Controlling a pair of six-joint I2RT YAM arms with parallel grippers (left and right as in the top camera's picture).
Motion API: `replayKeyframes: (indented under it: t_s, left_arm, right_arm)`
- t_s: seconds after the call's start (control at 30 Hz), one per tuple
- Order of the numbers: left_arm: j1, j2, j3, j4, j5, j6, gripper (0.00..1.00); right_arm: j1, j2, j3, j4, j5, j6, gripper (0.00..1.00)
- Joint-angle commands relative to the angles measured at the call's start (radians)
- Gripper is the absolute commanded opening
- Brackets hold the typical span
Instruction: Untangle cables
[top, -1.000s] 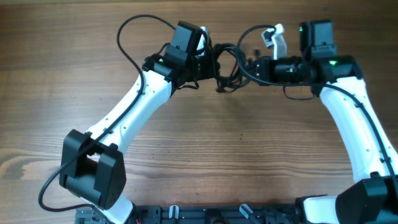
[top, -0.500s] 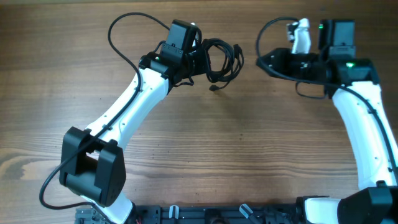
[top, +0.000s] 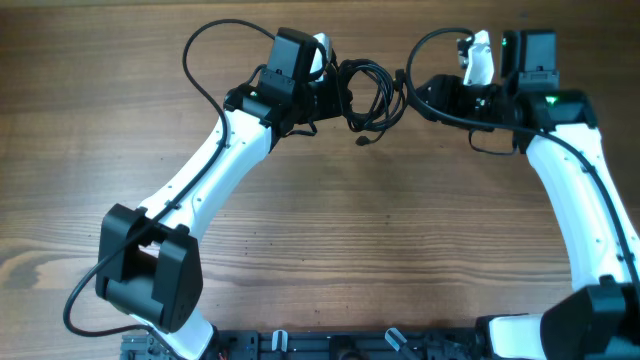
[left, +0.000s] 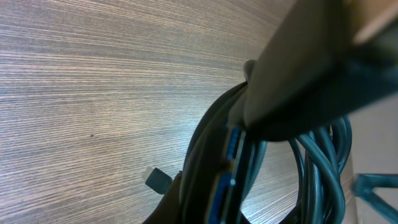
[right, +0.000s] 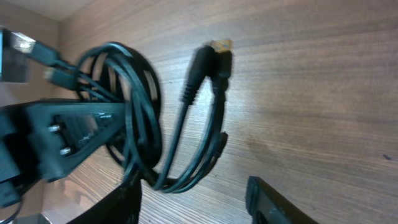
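The cables (top: 368, 95) are a clump of thin black loops hanging from my left gripper (top: 335, 98), which is shut on them well above the table. In the left wrist view the loops (left: 314, 168) run past my finger (left: 298, 93), and one small plug (left: 157, 178) dangles below. My right gripper (top: 415, 98) stands open just right of the clump. In the right wrist view its fingers (right: 267, 199) are wide apart, the lowest loops (right: 180, 180) hang just ahead of the gap, and two plug ends (right: 214, 53) stick out to the right.
The wooden table (top: 400, 230) lies under both arms. A thicker black wire (top: 215, 60) arcs off the left arm at the back. The arm bases and a black rail (top: 330, 345) sit along the front edge.
My right gripper let go of the clump and opened, pulled away to the right, then came back close to it. The left gripper kept hold and shifted slightly.
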Motion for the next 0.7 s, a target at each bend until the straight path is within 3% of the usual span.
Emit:
replayKeyframes:
  t_s: [0.0, 0.67]
  left_arm:
    - [0.000, 0.000, -0.002, 0.011, 0.023, 0.006, 0.04]
    - [0.000, 0.000, -0.002, 0.011, 0.023, 0.005, 0.04]
  right_arm:
    - [-0.001, 0.043, 0.016, -0.002, 0.020, 0.044, 0.59]
    - [-0.001, 0.061, 0.016, 0.003, 0.017, 0.053, 0.76]
